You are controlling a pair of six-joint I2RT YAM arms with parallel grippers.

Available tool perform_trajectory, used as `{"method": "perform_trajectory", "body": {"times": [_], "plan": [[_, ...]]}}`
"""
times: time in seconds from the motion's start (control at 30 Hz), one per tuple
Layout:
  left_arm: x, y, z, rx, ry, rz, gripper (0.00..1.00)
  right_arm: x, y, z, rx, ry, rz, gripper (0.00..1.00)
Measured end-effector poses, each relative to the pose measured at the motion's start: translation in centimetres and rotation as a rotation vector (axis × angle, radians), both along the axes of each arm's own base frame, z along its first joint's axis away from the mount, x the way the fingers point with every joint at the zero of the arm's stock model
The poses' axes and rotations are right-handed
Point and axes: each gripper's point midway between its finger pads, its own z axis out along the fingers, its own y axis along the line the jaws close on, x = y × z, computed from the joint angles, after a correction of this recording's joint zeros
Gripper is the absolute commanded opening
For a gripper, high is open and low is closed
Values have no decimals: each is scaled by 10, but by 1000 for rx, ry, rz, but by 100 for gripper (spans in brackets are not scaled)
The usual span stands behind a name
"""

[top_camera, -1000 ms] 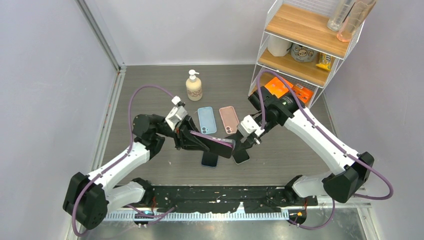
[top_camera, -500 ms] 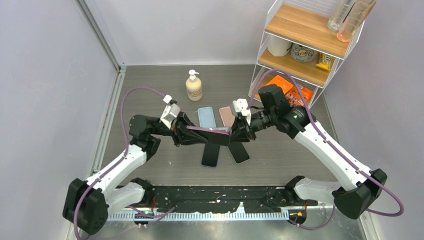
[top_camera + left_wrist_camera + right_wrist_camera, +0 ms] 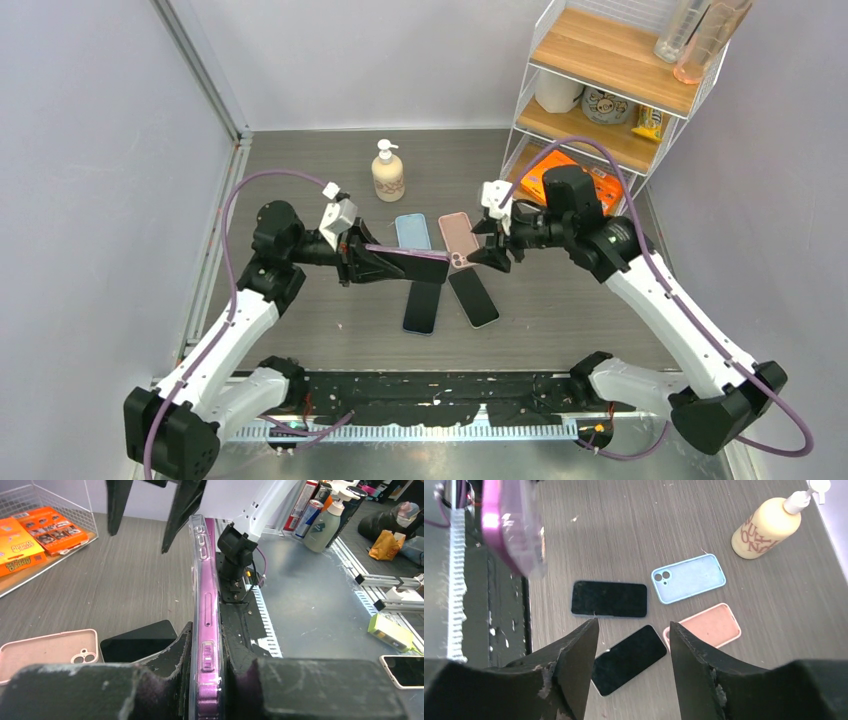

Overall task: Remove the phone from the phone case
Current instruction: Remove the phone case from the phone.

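phone [image 3: 422, 263] in left gripper [image 3: 388, 266] | right gripper [image 3: 482, 245] spread, beside its tip

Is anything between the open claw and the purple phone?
Nothing visible does. The right gripper hangs open just off the free end of the purple phone, with only air between; the left gripper holds it.

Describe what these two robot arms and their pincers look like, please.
Both the left arm and the right arm have smooth white links joined by chunky black joints, and a purple cable loops along each. The left gripper and the right gripper each end in two black wedge-shaped fingers, scuffed grey at the edges.
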Motion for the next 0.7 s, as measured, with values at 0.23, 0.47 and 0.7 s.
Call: {"method": "perform_trajectory", "body": {"times": [0.23, 0.47, 0.7], "plan": [[0, 4, -5, 23, 27, 1, 0, -34, -11, 12, 15, -82, 107, 60], [1, 3, -4, 20, 24, 7, 0, -69, -2, 21, 103, -26, 286, 58], [4, 3, -1, 12, 22, 18, 0, -80, 11, 24, 183, 81, 384, 56]]}}
